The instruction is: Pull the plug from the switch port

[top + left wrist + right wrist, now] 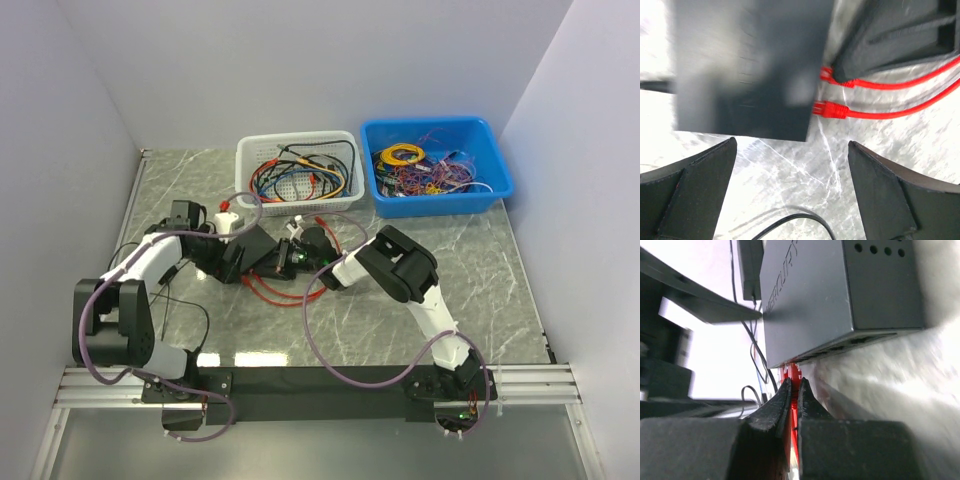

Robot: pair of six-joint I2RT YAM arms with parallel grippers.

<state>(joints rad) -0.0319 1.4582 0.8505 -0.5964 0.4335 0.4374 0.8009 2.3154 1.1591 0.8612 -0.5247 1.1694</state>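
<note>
The matte-black switch [250, 250] lies on the marble table left of centre. In the left wrist view the switch [745, 70] fills the upper left, with two red plugs [830, 108] at its port edge. My left gripper [792, 165] is open and empty, and the switch sits just beyond its fingertips. In the top view the left gripper [218, 258] is at the switch's left side. My right gripper [794, 385] is shut on a red plug [792, 372] right at the port row of the switch [830, 295]. In the top view the right gripper [288, 258] is at the switch's right side.
Red cable [275, 292] loops on the table in front of the switch. A white mesh basket [250, 150] of cables and a blue bin [500, 170] of wires stand at the back. A thin black cable [790, 222] lies under my left gripper. Walls close in on both sides.
</note>
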